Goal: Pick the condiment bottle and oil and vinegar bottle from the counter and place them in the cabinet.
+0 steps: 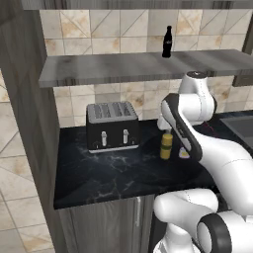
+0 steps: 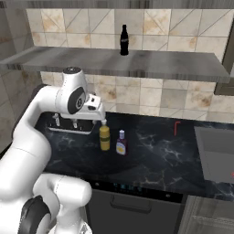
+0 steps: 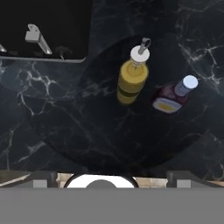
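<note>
Hand poised near two bottles on the black marble counter

The gripper (image 2: 103, 119) hangs higher than the oil and vinegar bottle (image 2: 104, 137) and still short of it, its tip not yet over the pale spout, without touching as far as I can see; whether its jaws stand wide or narrow I cannot tell, since the fingers are hidden. Just beside that golden bottle, a little to the hand's right, stands the condiment bottle (image 2: 121, 142), squat and dark with its blue cap, upright and apart from its neighbour. Both sit on the counter (image 2: 155, 160). Off to the hand's left is the toaster (image 1: 112, 126), against the tiled wall. Higher and farther back runs the cabinet (image 1: 138, 66), a long grey shelf, where a slim black bottle (image 1: 167, 42) stands upright by the wall
</note>
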Available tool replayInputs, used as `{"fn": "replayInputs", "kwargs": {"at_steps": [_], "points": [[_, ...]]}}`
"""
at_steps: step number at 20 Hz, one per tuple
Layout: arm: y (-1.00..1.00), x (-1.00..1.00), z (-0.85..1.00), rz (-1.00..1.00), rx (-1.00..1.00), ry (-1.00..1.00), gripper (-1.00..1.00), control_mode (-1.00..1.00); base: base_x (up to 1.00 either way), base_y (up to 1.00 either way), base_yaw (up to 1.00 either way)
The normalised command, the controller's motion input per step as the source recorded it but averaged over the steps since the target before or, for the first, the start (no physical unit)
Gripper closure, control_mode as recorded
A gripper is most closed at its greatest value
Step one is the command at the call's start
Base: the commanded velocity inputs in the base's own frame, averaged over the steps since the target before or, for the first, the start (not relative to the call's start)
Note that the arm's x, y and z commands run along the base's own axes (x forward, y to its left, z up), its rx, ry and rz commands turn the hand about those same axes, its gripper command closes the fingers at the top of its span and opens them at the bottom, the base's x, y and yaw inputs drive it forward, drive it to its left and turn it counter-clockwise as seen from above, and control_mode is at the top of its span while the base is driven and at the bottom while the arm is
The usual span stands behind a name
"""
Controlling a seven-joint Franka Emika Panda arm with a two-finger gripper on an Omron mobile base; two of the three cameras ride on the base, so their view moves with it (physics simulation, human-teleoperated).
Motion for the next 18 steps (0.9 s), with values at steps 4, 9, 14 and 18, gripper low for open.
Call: {"fn": "replayInputs", "kwargs": {"at_steps": [4, 9, 14, 18], "points": [[-0.04, 0.0, -0.32, 0.0, 0.0, 0.0, -1.0, -1.0, 0.0, 0.0, 0.0], [-0.08, 0.0, -0.42, 0.0, 0.0, -0.05, -1.0, -1.0, 0.0, 0.0, 0.0], [-0.13, -0.03, -0.39, 0.0, 0.0, -0.18, -1.0, -1.0, 0.0, 0.0, 0.0], [-0.02, 0.0, -0.21, 0.0, 0.0, -0.2, -1.0, -1.0, 0.0, 0.0, 0.0]]}}
